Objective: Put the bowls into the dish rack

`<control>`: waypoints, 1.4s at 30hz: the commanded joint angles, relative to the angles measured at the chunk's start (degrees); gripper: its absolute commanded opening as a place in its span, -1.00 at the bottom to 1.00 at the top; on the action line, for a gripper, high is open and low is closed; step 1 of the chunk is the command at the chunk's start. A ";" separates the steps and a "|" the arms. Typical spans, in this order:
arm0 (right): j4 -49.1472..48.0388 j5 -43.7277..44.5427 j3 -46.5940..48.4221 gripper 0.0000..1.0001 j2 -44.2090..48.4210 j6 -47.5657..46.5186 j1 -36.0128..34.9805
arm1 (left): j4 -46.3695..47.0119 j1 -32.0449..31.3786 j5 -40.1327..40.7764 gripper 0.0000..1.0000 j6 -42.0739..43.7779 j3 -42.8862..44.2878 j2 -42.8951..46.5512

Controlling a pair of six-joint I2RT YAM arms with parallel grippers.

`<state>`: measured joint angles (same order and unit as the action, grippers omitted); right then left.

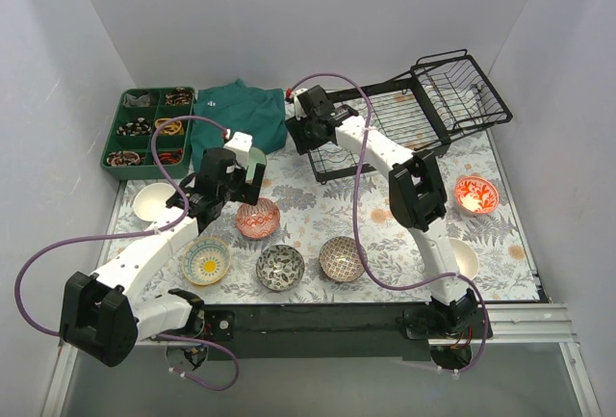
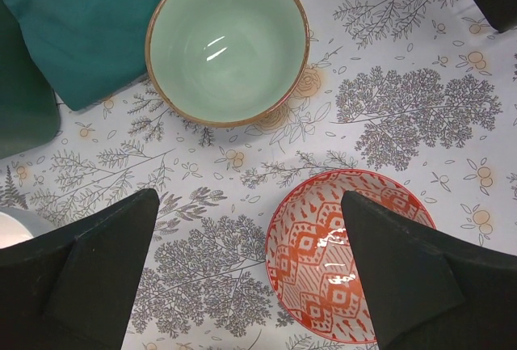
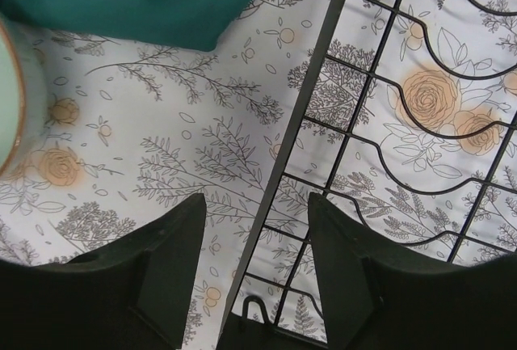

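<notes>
We've got a green compartment tray (image 1: 144,171) parked in the far left corner, with six pockets full of small ringy bits we can't really make out. Just to the right of it there's a crumpled teal cloth (image 1: 236,114). Both sit on a floral table cover (image 1: 308,203), all grey sprigs and orange roses, which spreads out from the tray to the right and toward the near side. Well away from the tray, a black strip (image 1: 318,319) runs along the near edge. White walls (image 1: 289,13) rise right behind the tray.
</notes>
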<state>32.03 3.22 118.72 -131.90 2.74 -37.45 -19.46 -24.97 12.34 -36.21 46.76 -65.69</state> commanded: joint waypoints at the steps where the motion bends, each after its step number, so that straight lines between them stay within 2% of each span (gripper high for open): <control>1: -0.74 -0.68 2.22 0.19 -1.34 1.04 0.28 | -0.22 -0.34 1.20 0.96 1.14 -0.09 1.79; 6: -0.65 -0.32 1.08 -0.12 -1.35 0.07 0.19 | 0.57 -0.34 1.02 0.96 1.31 -0.88 2.23; 16: -0.65 0.64 -5.77 -0.35 1.81 -1.86 -0.87 | 1.45 0.80 0.85 0.97 2.46 -2.82 5.83; 20: -0.65 1.17 -7.88 -0.63 3.31 -2.57 -1.31 | 0.48 2.91 -0.03 0.96 1.75 -2.55 7.50; 24: -0.65 2.05 -12.78 -0.78 7.60 -4.41 -2.19 | -0.05 5.19 -0.91 0.96 1.75 -2.64 10.05; 26: -0.74 2.14 -15.34 -0.92 9.72 -5.20 -3.06 | 0.04 5.81 -1.09 0.97 2.10 -2.82 11.45; 34: -0.13 1.08 -32.55 -0.97 22.37 -7.93 -9.03 | 2.50 7.30 -1.44 0.97 4.48 -4.40 15.33; 42: 0.40 0.55 -43.04 -0.97 30.03 -10.91 -10.45 | 2.06 9.76 -5.21 0.96 3.51 -5.37 17.79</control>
<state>33.23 5.04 77.65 -106.67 -3.75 -47.18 -17.67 -16.62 9.80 -32.80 42.09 -49.89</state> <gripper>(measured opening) 0.174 0.982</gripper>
